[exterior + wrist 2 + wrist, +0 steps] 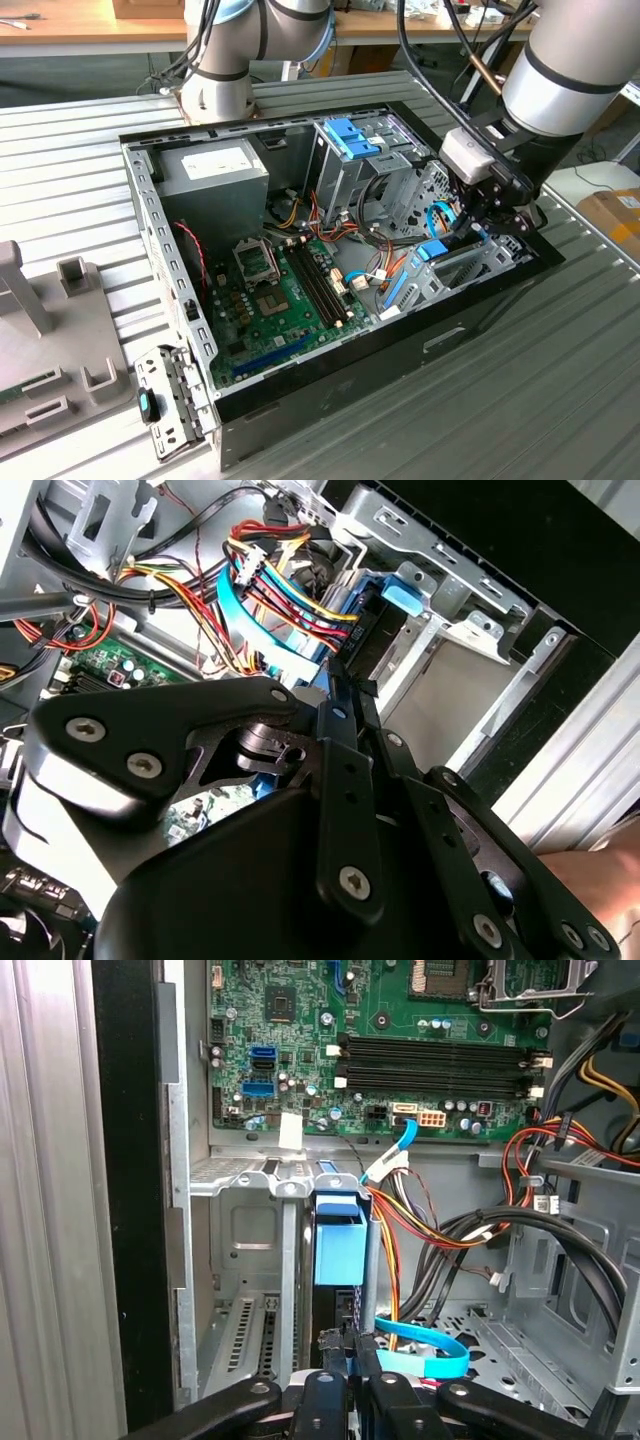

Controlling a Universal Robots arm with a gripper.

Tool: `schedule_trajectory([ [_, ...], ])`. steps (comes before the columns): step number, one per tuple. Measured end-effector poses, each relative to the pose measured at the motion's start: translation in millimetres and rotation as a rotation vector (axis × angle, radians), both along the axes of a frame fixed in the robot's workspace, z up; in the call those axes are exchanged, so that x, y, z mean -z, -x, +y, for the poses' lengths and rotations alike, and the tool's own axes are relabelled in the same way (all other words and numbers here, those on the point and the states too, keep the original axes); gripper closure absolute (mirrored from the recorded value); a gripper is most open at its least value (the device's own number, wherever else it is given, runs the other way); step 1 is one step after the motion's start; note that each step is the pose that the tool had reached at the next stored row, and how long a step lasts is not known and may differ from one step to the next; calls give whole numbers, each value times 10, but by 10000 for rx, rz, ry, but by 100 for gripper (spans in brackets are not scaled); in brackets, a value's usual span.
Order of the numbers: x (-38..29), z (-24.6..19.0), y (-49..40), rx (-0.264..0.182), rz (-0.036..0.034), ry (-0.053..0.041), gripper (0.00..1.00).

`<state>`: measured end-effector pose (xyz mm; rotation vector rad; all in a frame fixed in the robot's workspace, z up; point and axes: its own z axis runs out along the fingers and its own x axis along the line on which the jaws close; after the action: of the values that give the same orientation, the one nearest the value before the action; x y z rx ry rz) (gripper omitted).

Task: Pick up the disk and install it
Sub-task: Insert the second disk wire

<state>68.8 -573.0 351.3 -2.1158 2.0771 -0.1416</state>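
While the gripper (pixel 478 222) hangs inside the open computer case (pixel 330 385), its fingers are nearly shut beside the disk (pixel 338 1250).

Disk stands on edge in the drive cage (pixel 250 1260), beside the motherboard (pixel 285 290).

Open computer case (pixel 180 250) on slatted table (pixel 560 400), green motherboard (pixel 285 300), grey power supply (pixel 212 168) inside.
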Motion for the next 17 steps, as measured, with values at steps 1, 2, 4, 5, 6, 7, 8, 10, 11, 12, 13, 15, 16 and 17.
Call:
schedule_trajectory([
  [1, 5, 0, 0, 0, -6, 7, 84],
  [2, 17, 0, 0, 1, -16, 7, 84],
  [4, 45, 0, 2, 1, -32, 8, 84],
  [5, 51, 0, 3, 1, -36, 12, 84],
  [6, 63, 0, 11, 2, -46, 10, 84],
  [7, 78, 0, 15, 1, -50, 9, 84],
  [8, 90, 0, 15, -1, -50, 11, 84],
  [10, 103, 0, 16, -1, -50, 13, 84],
  [11, 105, 0, 16, -1, -50, 10, 84],
  [12, 106, 0, 16, -1, -51, 7, 84],
  [13, 107, 0, 17, -1, -50, 8, 84],
  [15, 109, 0, 19, -1, -51, 9, 84],
  [16, 109, 0, 20, -2, -50, 9, 84],
  [17, 109, 0, 20, -1, -50, 8, 84],
])
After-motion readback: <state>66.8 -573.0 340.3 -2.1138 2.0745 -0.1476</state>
